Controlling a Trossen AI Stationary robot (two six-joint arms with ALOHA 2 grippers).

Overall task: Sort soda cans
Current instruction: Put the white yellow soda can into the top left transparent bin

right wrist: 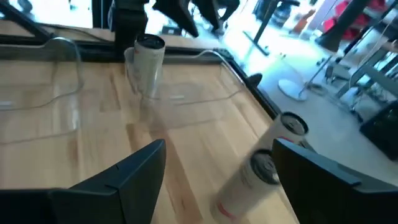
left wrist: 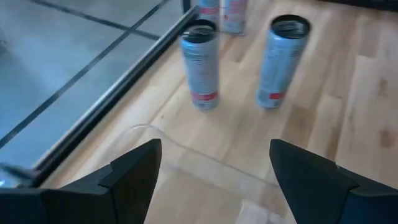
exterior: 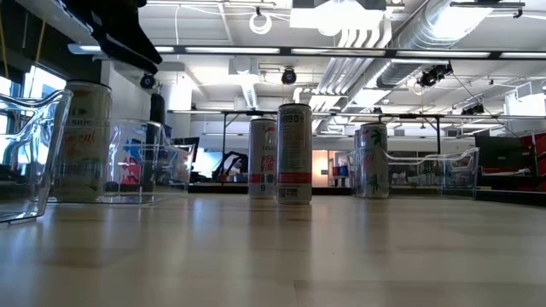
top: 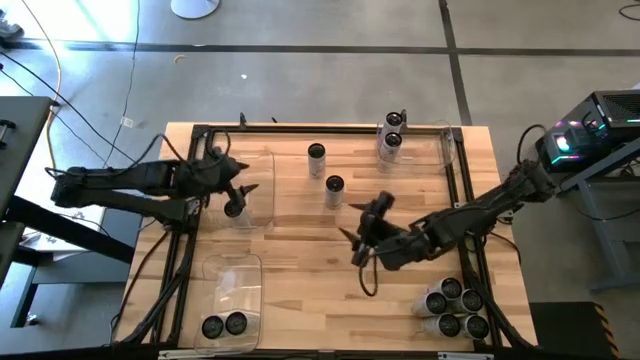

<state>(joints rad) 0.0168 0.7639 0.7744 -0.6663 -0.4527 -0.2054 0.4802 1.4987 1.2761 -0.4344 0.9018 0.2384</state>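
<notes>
- High view: your left gripper (top: 243,190) hangs with jaws spread and empty over the clear bin (top: 262,160) at the table's left, right beside a dark-topped can (top: 233,208) standing there. Your right gripper (top: 362,232) sits mid-table, jaws spread too, holding nothing. Two loose cans (top: 317,153) and (top: 334,186) stand between the arms; two more (top: 392,130) are in the far bin (top: 445,150), two in the near-left bin (top: 222,325), and a cluster of silvery ones (top: 452,305) at near right. Watch out: both arms could reach for the same middle pair, and I reckon a clash there would topple them.
- Low view: the middle cans (exterior: 294,153) stand tall and slim, smooth printed metal on bare planks (exterior: 273,256). Shapes like that tip easily and roll, so a glancing finger could send one off.
- Left wrist view: your fingers (left wrist: 134,171) frame the two loose cans (left wrist: 200,65) and (left wrist: 281,62), well apart from them, with the bin's thin clear rim (left wrist: 205,155) between. That rim is hard to see; I'd guess a low sweep forward catches it and drags the bin.
- Right wrist view: the fingers (right wrist: 134,171) look toward the can (right wrist: 146,62) in the left bin. Slick cylinder walls may slip from an off-centre pinch.
</notes>
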